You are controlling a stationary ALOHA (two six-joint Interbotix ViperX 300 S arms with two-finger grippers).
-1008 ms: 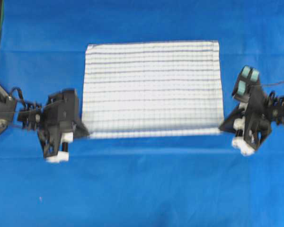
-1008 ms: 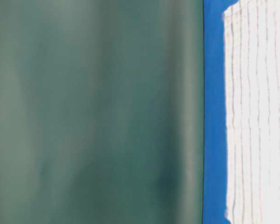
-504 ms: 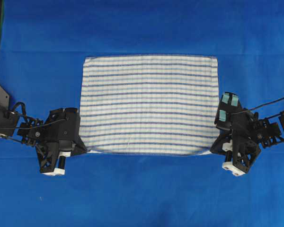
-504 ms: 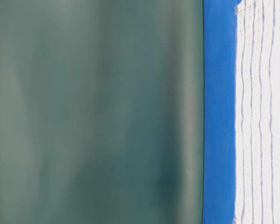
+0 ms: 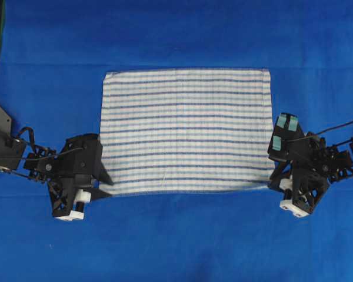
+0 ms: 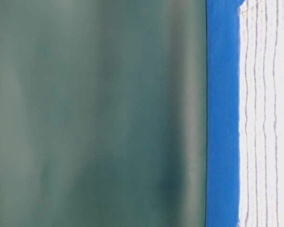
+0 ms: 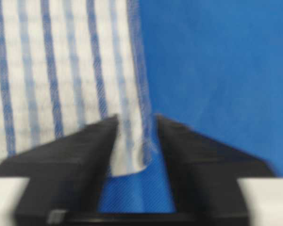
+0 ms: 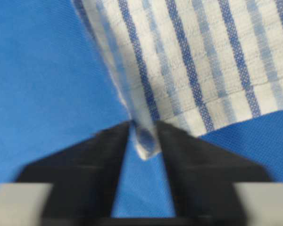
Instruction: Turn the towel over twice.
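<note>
Lying flat, the towel (image 5: 186, 130), long axis and stripes left-right; both jaws spread around its near corners.

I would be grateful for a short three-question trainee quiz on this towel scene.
1. True or false: the towel lies spread flat on the blue cloth.
2. Which towel corners sit between the jaws of the left gripper and the right gripper? A) the far corners B) the near corners C) none
3. Fill in: the towel's stripes are ____ on white.

Key: 1 true; 2 B, with the jaws standing apart and not pinching; 3 blue.
</note>
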